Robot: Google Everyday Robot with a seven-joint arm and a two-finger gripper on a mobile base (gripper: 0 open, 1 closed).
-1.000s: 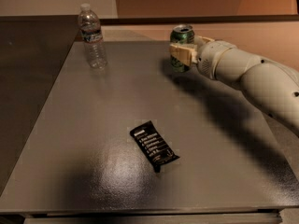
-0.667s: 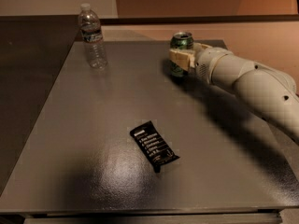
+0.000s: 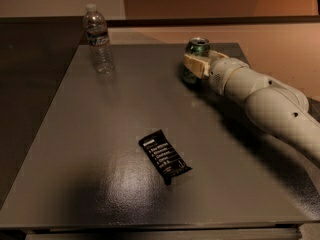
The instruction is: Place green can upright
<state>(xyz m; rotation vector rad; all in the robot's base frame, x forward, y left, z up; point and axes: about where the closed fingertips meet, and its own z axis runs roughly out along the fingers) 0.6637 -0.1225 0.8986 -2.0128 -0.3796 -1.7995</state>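
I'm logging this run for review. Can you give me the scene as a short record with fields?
gripper: gripper at the far right part of the table, fingers opening around the green can's sides
green can: green can upright, open top facing up; whether its base touches the table cannot be told
water bottle: water bottle upright at the far left, apart from the can
snack wrapper: snack wrapper lying flat near the middle, towards the front
table: table dark grey, flat
task status: can upright, being released
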